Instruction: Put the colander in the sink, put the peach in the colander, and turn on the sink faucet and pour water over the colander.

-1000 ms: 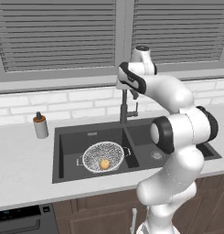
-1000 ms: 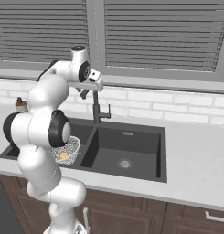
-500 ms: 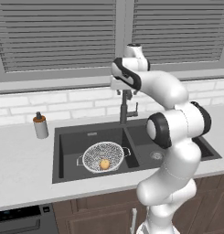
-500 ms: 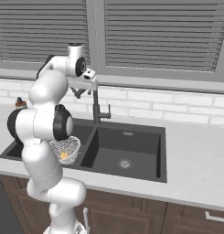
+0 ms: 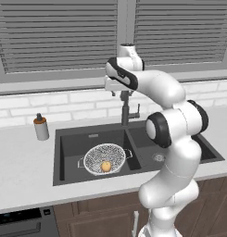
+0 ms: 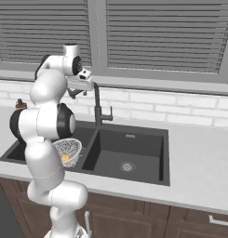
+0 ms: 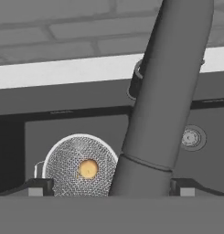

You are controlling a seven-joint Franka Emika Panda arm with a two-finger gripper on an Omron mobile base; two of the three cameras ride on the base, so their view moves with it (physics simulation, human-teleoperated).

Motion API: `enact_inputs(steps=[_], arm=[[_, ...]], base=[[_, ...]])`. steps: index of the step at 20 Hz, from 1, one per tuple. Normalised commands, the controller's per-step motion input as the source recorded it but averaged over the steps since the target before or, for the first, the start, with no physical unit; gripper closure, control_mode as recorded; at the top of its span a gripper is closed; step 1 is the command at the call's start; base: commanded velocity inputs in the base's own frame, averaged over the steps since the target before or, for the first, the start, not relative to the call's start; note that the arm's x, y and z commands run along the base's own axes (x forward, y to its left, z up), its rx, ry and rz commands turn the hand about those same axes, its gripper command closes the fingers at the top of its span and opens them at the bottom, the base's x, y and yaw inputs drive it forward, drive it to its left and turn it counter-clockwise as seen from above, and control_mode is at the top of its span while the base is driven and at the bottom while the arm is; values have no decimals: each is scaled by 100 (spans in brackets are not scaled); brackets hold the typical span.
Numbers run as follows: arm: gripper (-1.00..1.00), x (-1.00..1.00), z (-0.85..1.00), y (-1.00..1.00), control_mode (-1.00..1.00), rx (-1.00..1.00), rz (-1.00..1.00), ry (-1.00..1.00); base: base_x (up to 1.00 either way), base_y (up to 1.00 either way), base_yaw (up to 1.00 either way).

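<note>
With peach (image 5: pixel 105 165) in colander (image 5: pixel 104 159) in left basin of sink (image 5: pixel 68 143) and fingers (image 7: pixel 38 185) spread wide astride faucet (image 7: pixel 166 91) spout, gripping nothing: nudge spout gently toward colander, then work side lever.

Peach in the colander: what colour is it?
Orange-yellow; the peach shows best in the hand view, against the silvery mesh colander.

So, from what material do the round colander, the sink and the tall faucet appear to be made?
The round silvery-white mesh colander looks like fine metal wire: a see-through grid inside a thin pale rim. The dark grey double-basin sink has a matte, even surface with no glints, so perhaps composite or coated metal; I cannot tell which. The tall dark-grey faucet looks like matte-coated metal, smooth and without shine.
</note>
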Motion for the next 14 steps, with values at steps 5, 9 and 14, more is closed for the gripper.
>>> enact_inputs(steps=[5, 9, 14], arm=[[-100, 13, -36, 56, -100, 0, -1, 0], [-100, 29, -31, 61, -100, 0, -4, 0], [-100, 15, -19, 44, -100, 0, -5, 0]], base=[[0, 0, 0], [0, 0, 0], [0, 0, 0]])
